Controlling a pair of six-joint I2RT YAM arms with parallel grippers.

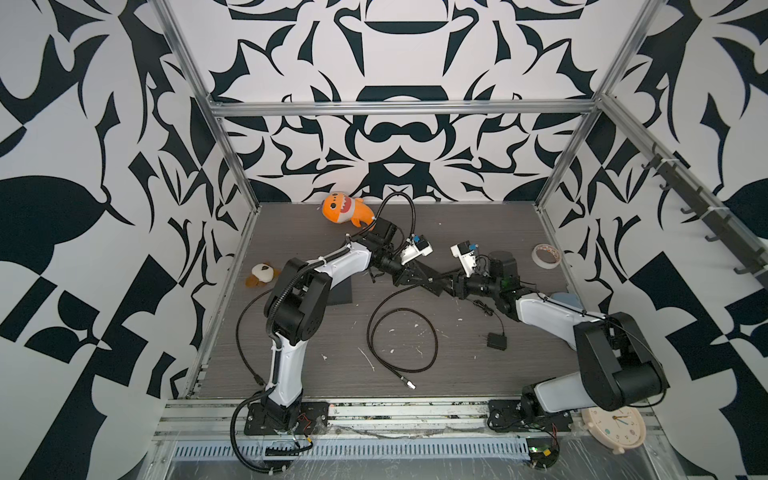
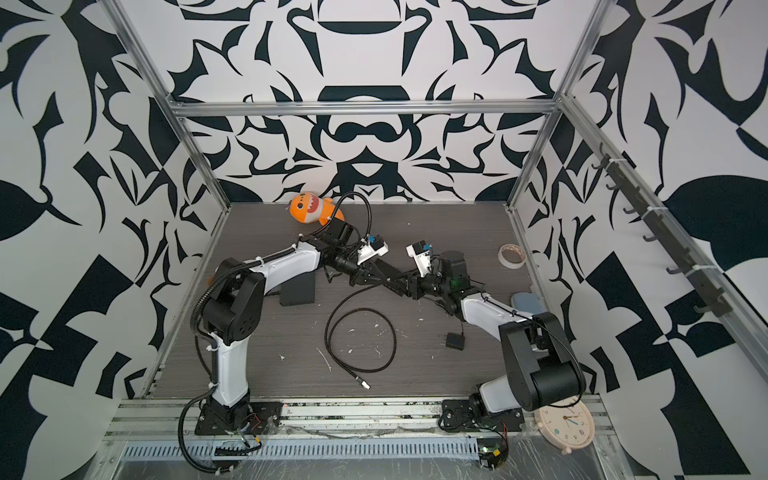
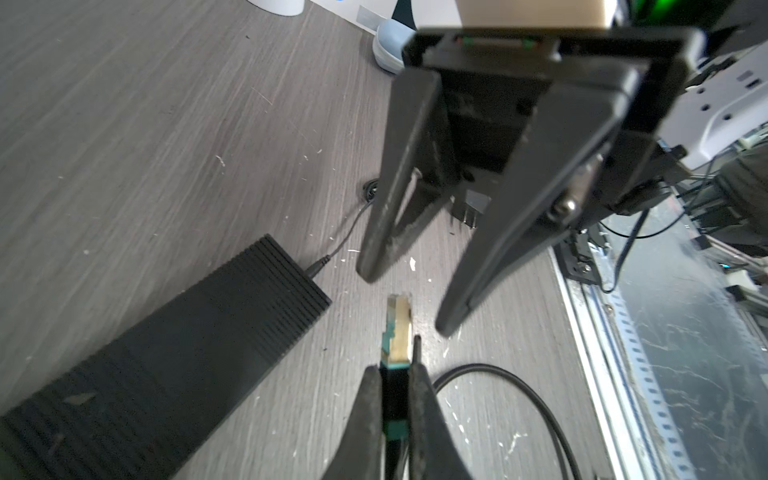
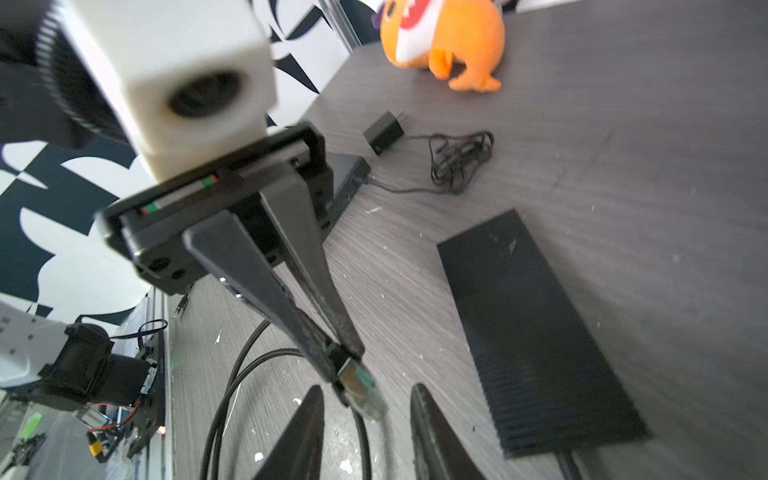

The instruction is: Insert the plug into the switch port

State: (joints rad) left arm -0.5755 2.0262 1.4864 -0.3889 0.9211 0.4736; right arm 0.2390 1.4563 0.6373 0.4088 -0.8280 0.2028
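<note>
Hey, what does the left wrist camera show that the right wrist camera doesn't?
Only the left wrist view: a pale blue rounded object. Only the right wrist view: an orange plush fish toy. Both: the left gripper shut on the gold-and-teal cable plug, the open right gripper facing it, and a long black ribbed box on the grey wood-grain table.

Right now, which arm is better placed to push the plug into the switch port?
Left: the left end effector is shut on the plug; the right end effector is open and empty.
</note>
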